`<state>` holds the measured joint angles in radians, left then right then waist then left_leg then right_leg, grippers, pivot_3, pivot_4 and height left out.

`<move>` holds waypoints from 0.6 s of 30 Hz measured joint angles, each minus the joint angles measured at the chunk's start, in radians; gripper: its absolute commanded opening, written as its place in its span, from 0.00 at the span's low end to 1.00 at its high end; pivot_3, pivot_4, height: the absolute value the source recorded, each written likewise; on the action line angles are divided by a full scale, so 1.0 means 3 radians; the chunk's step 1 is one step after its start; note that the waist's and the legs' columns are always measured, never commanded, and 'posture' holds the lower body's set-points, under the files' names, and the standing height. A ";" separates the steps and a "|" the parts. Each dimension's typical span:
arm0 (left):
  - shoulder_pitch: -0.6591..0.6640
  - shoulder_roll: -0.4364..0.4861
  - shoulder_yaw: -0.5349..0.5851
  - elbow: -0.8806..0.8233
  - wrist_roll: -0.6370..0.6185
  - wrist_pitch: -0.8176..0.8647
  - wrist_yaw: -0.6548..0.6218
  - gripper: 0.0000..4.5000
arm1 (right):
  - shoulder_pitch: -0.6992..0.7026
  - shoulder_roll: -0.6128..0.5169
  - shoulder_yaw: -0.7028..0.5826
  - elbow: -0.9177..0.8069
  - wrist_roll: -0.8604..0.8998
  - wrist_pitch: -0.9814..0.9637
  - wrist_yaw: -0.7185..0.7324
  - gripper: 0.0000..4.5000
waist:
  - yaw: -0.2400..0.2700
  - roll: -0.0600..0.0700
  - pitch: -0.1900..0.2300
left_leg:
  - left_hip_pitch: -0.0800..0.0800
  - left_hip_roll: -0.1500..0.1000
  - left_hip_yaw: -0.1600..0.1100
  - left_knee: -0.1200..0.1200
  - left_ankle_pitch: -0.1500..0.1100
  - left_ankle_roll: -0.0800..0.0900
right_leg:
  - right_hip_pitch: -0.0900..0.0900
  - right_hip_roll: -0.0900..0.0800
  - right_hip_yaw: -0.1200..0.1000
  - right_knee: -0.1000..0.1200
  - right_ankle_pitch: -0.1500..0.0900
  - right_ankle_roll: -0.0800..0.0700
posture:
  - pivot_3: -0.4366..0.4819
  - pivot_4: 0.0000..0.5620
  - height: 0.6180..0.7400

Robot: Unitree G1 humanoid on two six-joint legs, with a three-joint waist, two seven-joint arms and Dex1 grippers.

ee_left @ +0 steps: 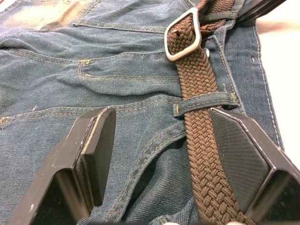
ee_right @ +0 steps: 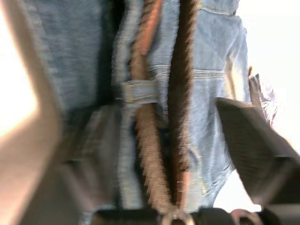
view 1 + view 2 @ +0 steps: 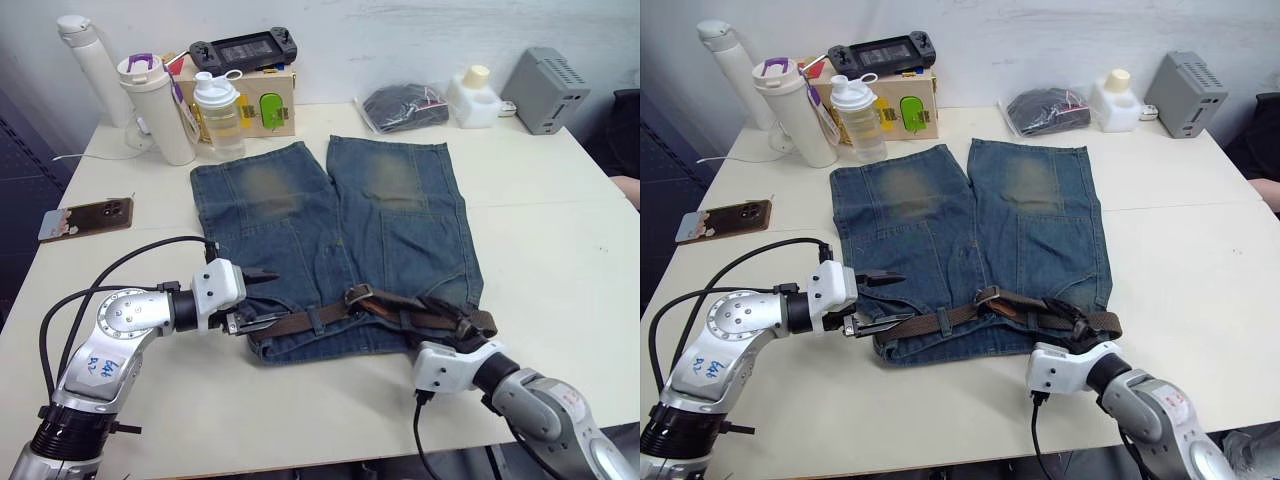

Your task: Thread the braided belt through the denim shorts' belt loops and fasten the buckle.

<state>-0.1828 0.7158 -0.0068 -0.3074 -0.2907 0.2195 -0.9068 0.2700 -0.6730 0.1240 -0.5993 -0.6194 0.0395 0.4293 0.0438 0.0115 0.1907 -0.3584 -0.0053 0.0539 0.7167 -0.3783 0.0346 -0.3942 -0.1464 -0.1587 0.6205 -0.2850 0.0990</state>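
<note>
Braided belt (image 1: 197, 140) laid along denim shorts (image 3: 330, 230) waistband, passed under belt loop (image 1: 206, 101); buckle (image 1: 183, 35) beyond. Left gripper (image 1: 161, 154) spread wide, nothing held. Right gripper (image 2: 164, 154) parted, straddling belt.

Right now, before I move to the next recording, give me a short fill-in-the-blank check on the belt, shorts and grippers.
1. The braided belt lies across the waistband of the denim ____.
2. In the left wrist view, the belt passes under a belt ____.
3. The left gripper has its fingers ____.
4. The buckle is made of ____-coloured metal.

Missing words: shorts; loop; open; silver
</note>
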 measured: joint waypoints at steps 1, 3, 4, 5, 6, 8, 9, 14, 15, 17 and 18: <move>0.0000 0.0000 -0.0004 0.0000 0.0009 -0.0015 -0.0005 0.79 | -0.0003 0.0027 0.0017 0.0027 -0.0035 -0.0001 -0.0010 0.30 | 0.0000 0.0000 0.0000 | 0.0000 0.0000 0.0000 0.0000 0.0000 0.0000 | 0.0000 0.0000 0.0000 0.0000 0.0000 0.0000 | 0.48 0.27 0.56; 0.0000 0.0000 -0.0005 0.0000 0.0016 -0.0040 -0.0011 0.79 | -0.0014 0.0085 0.0064 0.0073 -0.0089 0.0014 -0.0010 0.08 | -0.0001 0.0000 0.0000 | 0.0000 0.0000 -0.0001 0.0000 0.0000 0.0000 | 0.0000 0.0000 0.0000 0.0000 0.0000 0.0000 | 0.48 0.27 0.56; 0.0000 0.0000 -0.0005 -0.0001 0.0016 -0.0044 -0.0011 0.79 | -0.0016 0.0112 0.0090 0.0085 -0.0103 0.0022 -0.0006 0.00 | -0.0003 0.0000 0.0000 | 0.0000 0.0000 -0.0001 -0.0001 0.0000 0.0000 | 0.0000 -0.0001 0.0000 0.0000 -0.0001 -0.0001 | 0.48 0.27 0.56; 0.0001 0.0001 -0.0005 -0.0003 0.0016 -0.0044 -0.0012 0.79 | -0.0023 0.0148 0.0096 0.0090 -0.0105 0.0031 0.0002 0.00 | -0.0008 0.0000 0.0000 | 0.0000 0.0000 -0.0001 -0.0001 0.0000 0.0000 | 0.0000 0.0000 0.0000 0.0000 -0.0001 -0.0001 | 0.48 0.27 0.56; 0.0001 0.0001 -0.0005 -0.0007 0.0015 -0.0044 -0.0014 0.79 | -0.0031 0.0173 0.0100 0.0094 -0.0104 0.0036 0.0009 0.00 | -0.0013 0.0000 0.0000 | 0.0000 0.0001 -0.0001 -0.0001 0.0000 0.0000 | 0.0000 0.0000 0.0000 0.0000 -0.0001 -0.0001 | 0.48 0.27 0.56; 0.0003 0.0003 -0.0001 -0.0015 0.0013 -0.0045 -0.0017 0.79 | -0.0059 0.0206 0.0120 0.0108 -0.0104 0.0041 0.0030 0.00 | -0.0031 0.0000 0.0000 | 0.0000 0.0001 -0.0001 -0.0001 0.0000 0.0000 | 0.0000 0.0000 0.0000 0.0001 -0.0001 -0.0001 | 0.48 0.27 0.56; 0.0009 0.0011 0.0006 -0.0019 0.0013 -0.0041 -0.0015 0.79 | -0.0087 0.0219 0.0142 0.0111 -0.0105 0.0048 0.0048 0.00 | -0.0043 0.0000 0.0000 | 0.0000 0.0001 -0.0002 -0.0001 0.0000 0.0000 | 0.0000 -0.0001 -0.0001 0.0001 -0.0001 -0.0001 | 0.48 0.27 0.56; 0.0010 0.0018 0.0111 -0.0052 -0.0100 0.0148 0.0007 0.96 | -0.0179 0.0312 0.0235 0.0132 -0.0136 0.0079 0.0077 0.00 | -0.0079 0.0000 0.0000 | 0.0000 0.0005 -0.0002 -0.0005 -0.0002 -0.0003 | -0.0002 0.0003 -0.0001 0.0008 -0.0004 -0.0004 | 0.48 0.27 0.56; 0.0010 0.0018 0.0138 -0.0085 -0.0136 0.0185 0.0012 0.98 | -0.0185 0.0312 0.0241 0.0132 -0.0148 0.0079 0.0079 0.00 | -0.0081 0.0000 0.0000 | 0.0000 0.0006 -0.0002 -0.0005 -0.0003 -0.0004 | -0.0002 0.0004 -0.0002 0.0009 -0.0004 -0.0004 | 0.48 0.27 0.56; 0.0142 0.0058 0.0147 -0.0233 -0.0109 0.0147 -0.0002 0.98 | -0.0205 0.0320 0.0282 0.0141 -0.0178 0.0080 0.0085 0.00 | -0.0093 0.0000 0.0000 | 0.0000 0.0006 -0.0001 -0.0005 -0.0003 -0.0005 | -0.0002 0.0004 -0.0001 0.0008 -0.0004 -0.0004 | 0.48 0.27 0.56; 0.0245 0.0092 0.0114 -0.0281 -0.0043 0.0061 -0.0017 0.98 | -0.0205 0.0323 0.0290 0.0147 -0.0182 0.0079 0.0084 0.00 | -0.0093 0.0000 0.0000 | 0.0001 0.0006 -0.0002 -0.0005 -0.0003 -0.0005 | -0.0002 0.0005 -0.0001 0.0005 -0.0005 -0.0005 | 0.48 0.27 0.56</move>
<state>-0.1093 0.7433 0.0273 -0.3917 -0.3035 0.2379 -0.9119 0.2084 -0.5761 0.2111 -0.5552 -0.6741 0.0631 0.4545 0.0158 0.0114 0.1906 -0.3581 -0.0035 0.0534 0.7151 -0.3793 0.0331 -0.3948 -0.1451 -0.1591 0.6221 -0.2865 0.0976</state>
